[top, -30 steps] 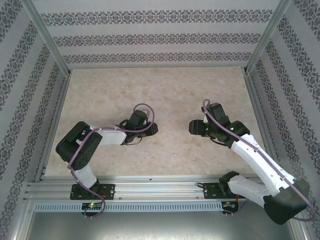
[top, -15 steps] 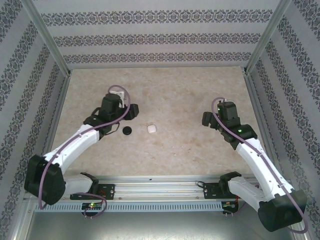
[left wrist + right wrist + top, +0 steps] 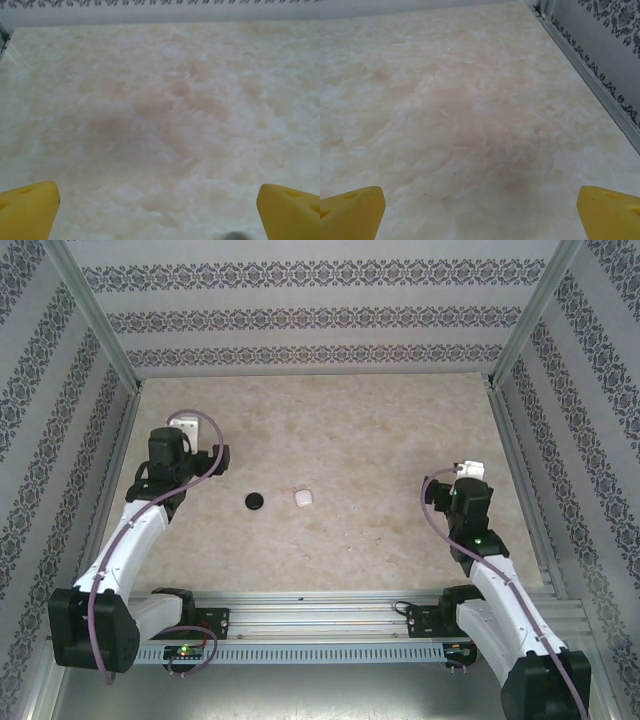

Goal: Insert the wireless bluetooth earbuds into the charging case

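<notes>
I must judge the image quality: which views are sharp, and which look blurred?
Top view: even light, sharp, black piece and white piece distinct. Left wrist view: table soft, yellow fingertips blurred at the corners. Right wrist view: similar, rail crisper.

left arm (image 3: 135, 530) bent | left fingers (image 3: 27, 210) wide, empty | right arm (image 3: 500, 585) bent | right fingers (image 3: 350, 207) wide, empty

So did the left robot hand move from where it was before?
Yes. The left gripper has swung left, away from the black earbud and toward the left wall.
</notes>
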`<state>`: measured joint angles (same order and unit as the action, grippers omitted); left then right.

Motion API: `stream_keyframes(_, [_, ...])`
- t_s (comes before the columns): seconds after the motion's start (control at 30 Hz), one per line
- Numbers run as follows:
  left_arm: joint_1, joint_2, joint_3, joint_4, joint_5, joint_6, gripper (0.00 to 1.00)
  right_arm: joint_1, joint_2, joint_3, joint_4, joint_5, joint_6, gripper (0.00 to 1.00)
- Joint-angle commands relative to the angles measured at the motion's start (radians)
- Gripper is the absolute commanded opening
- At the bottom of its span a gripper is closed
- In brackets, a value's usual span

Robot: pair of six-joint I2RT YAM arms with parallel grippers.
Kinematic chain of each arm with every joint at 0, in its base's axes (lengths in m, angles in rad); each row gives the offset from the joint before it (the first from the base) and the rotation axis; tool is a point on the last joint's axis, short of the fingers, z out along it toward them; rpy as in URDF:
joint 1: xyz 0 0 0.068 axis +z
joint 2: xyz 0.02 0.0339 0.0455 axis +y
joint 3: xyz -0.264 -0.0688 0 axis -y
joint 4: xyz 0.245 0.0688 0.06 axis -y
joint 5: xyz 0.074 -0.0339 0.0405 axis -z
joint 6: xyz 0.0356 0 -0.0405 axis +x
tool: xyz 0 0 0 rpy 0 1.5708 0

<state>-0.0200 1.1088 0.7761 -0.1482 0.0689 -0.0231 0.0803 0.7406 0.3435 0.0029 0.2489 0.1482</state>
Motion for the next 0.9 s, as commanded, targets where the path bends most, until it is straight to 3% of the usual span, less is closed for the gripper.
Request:
stream_keyframes(0.0, [0.036,-0.032,-0.074,0.147,-0.03,0.037,1.0,-0.01,-0.019,-0.086,0.24,-0.012,-0.037,0.98])
stream_keyframes(0.33, [0.042,0.0,-0.359,0.62,0.056,0.13,1.0,-0.013,0.221,-0.166,0.59,-0.042,-0.095,0.98])
stream_keyframes(0.43, [0.046,0.012,-0.427,0.743,0.014,0.106,1.0,-0.016,0.27,-0.18,0.671,-0.055,-0.096,0.98])
stream_keyframes(0.63, [0.046,0.177,-0.454,0.954,0.061,0.037,1.0,-0.023,0.353,-0.174,0.786,-0.037,-0.09,0.98])
stream_keyframes(0.73, [0.046,0.231,-0.448,0.984,0.128,0.055,1.0,-0.044,0.4,-0.172,0.85,-0.052,-0.097,0.98])
stream_keyframes(0.87, [0.047,0.305,-0.498,1.137,0.129,0.053,1.0,-0.088,0.463,-0.179,0.952,-0.094,-0.101,0.98])
